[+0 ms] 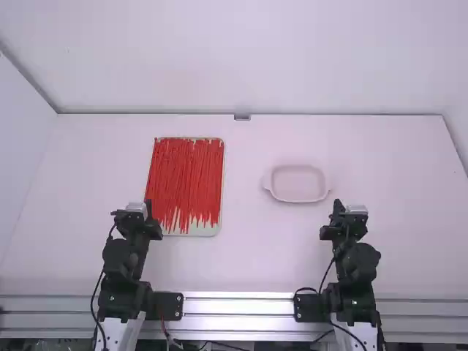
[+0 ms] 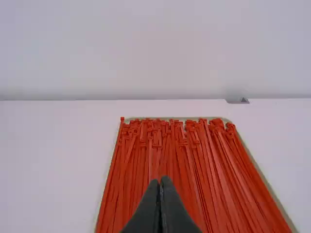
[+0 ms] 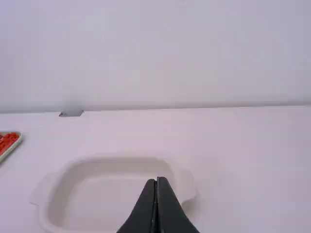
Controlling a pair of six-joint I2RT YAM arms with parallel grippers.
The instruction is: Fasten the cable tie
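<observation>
Since the red cable ties lie on a tray straight ahead of the left gripper, their long axis running away from our bases, we judge the left arm the nearer one. That gripper is closed tight and holds nothing, at the tray's near edge. Our right gripper, likewise closed and empty, faces a white dish, well apart from the ties.

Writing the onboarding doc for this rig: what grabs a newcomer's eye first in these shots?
The dense sheet of red cable ties, covering a tray left of the middle of the white table, lies straight ahead of the left gripper. Next comes the empty white dish to its right, ahead of the right gripper. Both grippers are shut and hold nothing.
</observation>
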